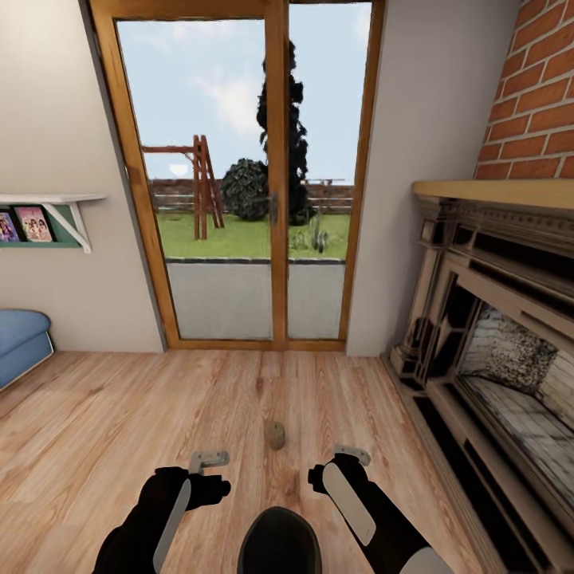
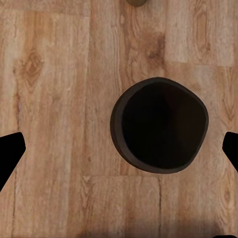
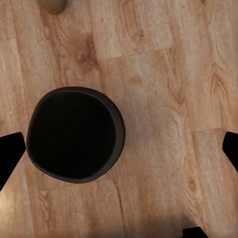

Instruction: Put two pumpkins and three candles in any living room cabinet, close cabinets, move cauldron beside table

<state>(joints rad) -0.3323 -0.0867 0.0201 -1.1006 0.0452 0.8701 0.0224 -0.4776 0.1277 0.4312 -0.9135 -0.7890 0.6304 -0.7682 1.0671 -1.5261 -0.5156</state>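
Note:
A black round cauldron [image 1: 279, 542] stands on the wood floor between my two arms, its dark open mouth facing up [image 2: 158, 131] [image 3: 74, 134]. A short beige-grey candle [image 1: 275, 435] stands on the floor just beyond it, between the grippers, and is cut off at the frame edge in both wrist views [image 2: 135, 2] [image 3: 53, 5]. My left gripper [image 1: 209, 460] hangs above the floor to the cauldron's left, open and empty [image 2: 119, 153]. The right gripper [image 1: 351, 454] hangs to its right, also open and empty [image 3: 119, 153]. The pumpkins and the cabinet are out of view.
A glass patio door [image 1: 271, 199] with a wooden frame fills the wall ahead. A stone fireplace [image 1: 494, 319] with a brick chimney runs along the right. A blue seat [image 1: 20, 339] and a wall shelf [image 1: 48, 203] are at the left.

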